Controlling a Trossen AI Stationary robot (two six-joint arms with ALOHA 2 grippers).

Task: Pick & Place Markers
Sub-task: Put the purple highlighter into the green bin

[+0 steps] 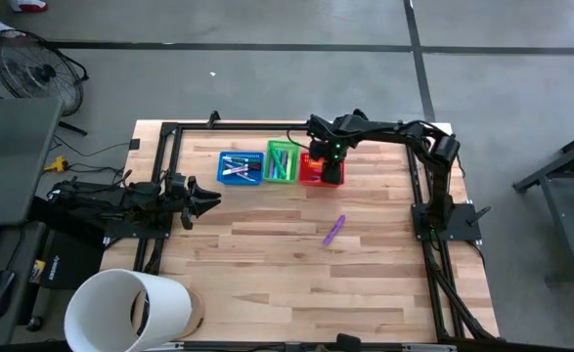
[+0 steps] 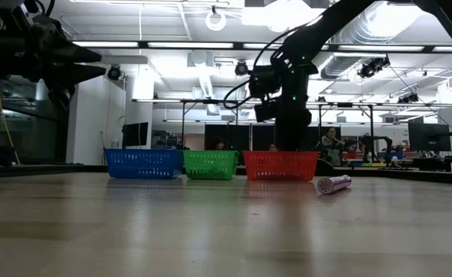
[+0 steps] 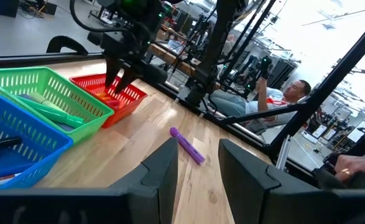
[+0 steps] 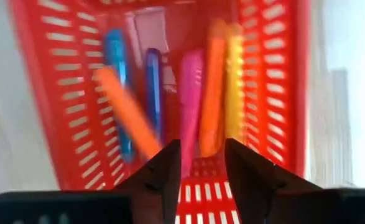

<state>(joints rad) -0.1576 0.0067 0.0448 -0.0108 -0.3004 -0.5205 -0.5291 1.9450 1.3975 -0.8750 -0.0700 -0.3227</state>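
My right gripper (image 1: 322,168) points down into the red basket (image 1: 311,174), open, with nothing between its fingers (image 4: 201,147). Below it, several markers lie along the basket floor: blue (image 4: 115,68), pink (image 4: 190,93), orange (image 4: 214,87) and yellow (image 4: 234,81). One more orange marker (image 4: 125,112) lies slanted across them and shows blurred. A purple marker (image 1: 334,229) lies flat on the wood nearer the front, right of centre (image 2: 334,184). More markers fill the green basket (image 1: 282,162) and the blue basket (image 1: 240,166). My left gripper (image 1: 211,198) waits open and level at the table's left edge.
The three baskets stand side by side in a row at the table's far middle (image 2: 210,165). A white cylinder (image 1: 130,308) stands at the near left corner. A black frame (image 1: 169,132) runs along the table's edges. Beyond the table, a person (image 3: 281,99) sits.
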